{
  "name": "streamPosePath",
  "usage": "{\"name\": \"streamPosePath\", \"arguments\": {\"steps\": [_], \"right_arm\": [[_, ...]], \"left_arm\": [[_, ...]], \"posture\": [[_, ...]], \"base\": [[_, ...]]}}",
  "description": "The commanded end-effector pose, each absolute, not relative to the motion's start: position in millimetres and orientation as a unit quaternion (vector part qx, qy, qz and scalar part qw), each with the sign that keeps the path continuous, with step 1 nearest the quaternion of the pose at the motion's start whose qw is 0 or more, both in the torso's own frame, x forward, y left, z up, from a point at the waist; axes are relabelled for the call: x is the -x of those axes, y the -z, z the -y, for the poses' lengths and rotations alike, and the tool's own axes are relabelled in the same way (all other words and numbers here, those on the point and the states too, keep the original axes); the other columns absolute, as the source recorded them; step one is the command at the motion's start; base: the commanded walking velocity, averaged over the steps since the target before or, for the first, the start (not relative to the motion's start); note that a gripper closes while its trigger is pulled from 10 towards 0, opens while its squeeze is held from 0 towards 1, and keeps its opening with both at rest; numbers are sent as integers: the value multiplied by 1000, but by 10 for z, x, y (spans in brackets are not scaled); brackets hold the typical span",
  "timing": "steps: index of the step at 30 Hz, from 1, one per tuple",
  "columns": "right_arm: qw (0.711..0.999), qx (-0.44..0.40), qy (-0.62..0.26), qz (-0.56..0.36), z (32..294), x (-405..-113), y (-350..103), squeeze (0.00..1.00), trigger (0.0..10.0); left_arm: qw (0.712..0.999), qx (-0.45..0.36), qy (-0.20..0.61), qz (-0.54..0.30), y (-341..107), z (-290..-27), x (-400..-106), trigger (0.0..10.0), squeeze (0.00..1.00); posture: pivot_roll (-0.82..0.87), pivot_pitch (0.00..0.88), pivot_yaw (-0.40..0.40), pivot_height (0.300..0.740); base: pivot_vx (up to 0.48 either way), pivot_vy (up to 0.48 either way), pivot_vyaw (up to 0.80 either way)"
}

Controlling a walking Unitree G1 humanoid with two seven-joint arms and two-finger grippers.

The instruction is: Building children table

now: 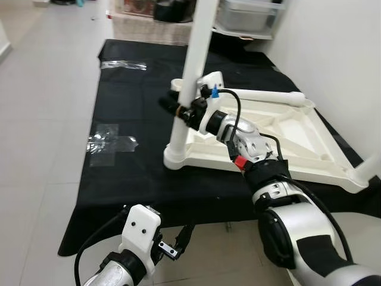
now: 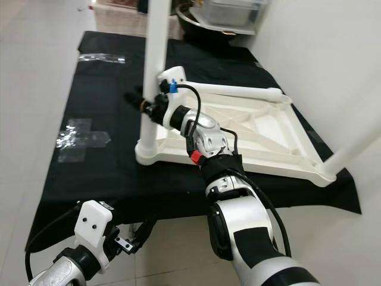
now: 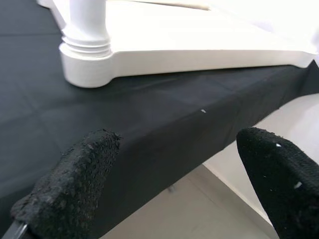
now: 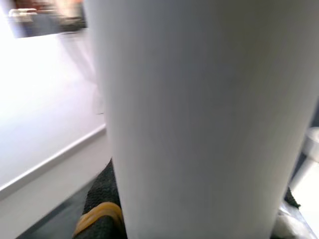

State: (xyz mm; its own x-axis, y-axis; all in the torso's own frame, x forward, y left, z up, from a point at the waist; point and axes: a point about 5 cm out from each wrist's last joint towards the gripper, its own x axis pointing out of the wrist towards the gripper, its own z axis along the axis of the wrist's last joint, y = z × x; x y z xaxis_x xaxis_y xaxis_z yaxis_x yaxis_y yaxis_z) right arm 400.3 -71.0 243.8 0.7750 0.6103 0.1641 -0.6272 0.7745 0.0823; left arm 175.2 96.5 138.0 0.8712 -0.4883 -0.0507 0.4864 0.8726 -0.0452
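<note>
The white children's table top [image 1: 297, 137] lies upside down on a black cloth [image 1: 137, 173]. A white leg [image 1: 193, 53] stands upright in its near left corner. My right gripper [image 1: 178, 107] is shut on this leg a little above its base, and in the right wrist view the leg [image 4: 189, 119] sits close against a black finger pad [image 4: 99, 204]. A second leg [image 2: 357, 140] rises at the near right corner. A loose leg [image 1: 262, 94] lies across the far side of the top. My left gripper [image 3: 174, 149] hangs open below the cloth's near edge, holding nothing.
Strips of clear tape [image 1: 110, 142] lie on the cloth left of the table top, and another [image 1: 122, 64] lies farther back. Storage bins [image 1: 244, 15] stand behind the cloth. A white wall [image 1: 333, 47] runs along the right. Tiled floor [image 1: 41, 119] lies to the left.
</note>
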Motion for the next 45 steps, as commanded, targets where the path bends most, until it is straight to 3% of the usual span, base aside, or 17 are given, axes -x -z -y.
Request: {"name": "streamPosePath", "arguments": {"steps": [1,8,15,16,17,21,22,24,26,31,33,34,36,41,43,44,45], "right_arm": [[979,-93,-169,71,1001,-4050,-2405,0,0],[989,-119,68,46,1034,-3749,-2248,0,0],[988,-132,72,29,850,-3664,-2187,0,0],[987,-153,32,43,703,-3650,-2230,0,10000],[983,-172,-18,65,603,-3646,-2292,1000,10000],[979,-169,-44,106,627,-3660,-2392,1000,10000],[977,-158,-65,129,701,-3689,-2441,0,10000],[974,-141,-104,146,783,-3735,-2478,0,10000],[956,-114,-237,129,850,-3774,-2480,0,10000],[956,-114,-237,129,850,-3774,-2480,0,10000],[893,-91,-436,66,880,-3766,-2428,0,10000],[893,-91,-436,66,880,-3766,-2428,0,10000],[821,-74,-566,14,898,-3708,-2383,0,10000],[752,-36,-658,-23,673,-3680,-2353,0,10000],[744,-28,-667,-21,637,-3681,-2358,0,10000],[736,-24,-677,-18,601,-3677,-2370,0,9490],[727,-21,-687,-17,585,-3674,-2379,0,3059]], "left_arm": [[967,22,252,-36,-1357,-963,-1749,10000,0],[967,19,253,-36,-1354,-970,-1763,10000,0],[967,18,252,-35,-1354,-973,-1767,10000,0],[967,18,252,-36,-1352,-976,-1766,10000,0],[967,18,252,-36,-1350,-977,-1767,10000,0],[966,19,253,-37,-1348,-972,-1768,10000,0],[966,19,254,-37,-1347,-968,-1768,10000,0],[966,20,254,-37,-1347,-964,-1768,10000,0],[966,21,254,-37,-1347,-963,-1771,10000,0],[966,21,254,-37,-1347,-963,-1771,10000,0],[966,22,255,-36,-1346,-959,-1773,10000,0],[966,22,255,-36,-1346,-959,-1773,10000,0],[966,23,256,-36,-1345,-954,-1771,10000,0],[967,23,253,-34,-1353,-951,-1742,10000,0],[967,23,253,-34,-1354,-951,-1739,10000,0],[967,23,253,-35,-1351,-951,-1735,10000,0],[967,23,253,-35,-1351,-949,-1731,10000,0]], "posture": [[123,112,-179,740],[128,111,-176,740],[133,113,-173,740],[129,112,-172,740],[126,113,-170,740],[126,113,-171,740],[126,115,-173,740],[128,112,-175,740],[122,115,-175,740],[122,115,-175,740],[127,107,-180,740],[127,107,-180,740],[134,107,-184,740],[165,103,-195,740],[165,103,-195,740],[164,102,-194,740],[164,101,-195,740]], "base": [[0,0,0],[0,0,0],[0,0,0],[0,0,0],[0,0,0],[0,0,0],[0,0,0],[0,0,0],[0,0,0],[0,0,0],[0,0,0],[0,0,0],[0,0,0],[0,0,0],[0,0,0],[0,0,0],[0,0,0]]}}
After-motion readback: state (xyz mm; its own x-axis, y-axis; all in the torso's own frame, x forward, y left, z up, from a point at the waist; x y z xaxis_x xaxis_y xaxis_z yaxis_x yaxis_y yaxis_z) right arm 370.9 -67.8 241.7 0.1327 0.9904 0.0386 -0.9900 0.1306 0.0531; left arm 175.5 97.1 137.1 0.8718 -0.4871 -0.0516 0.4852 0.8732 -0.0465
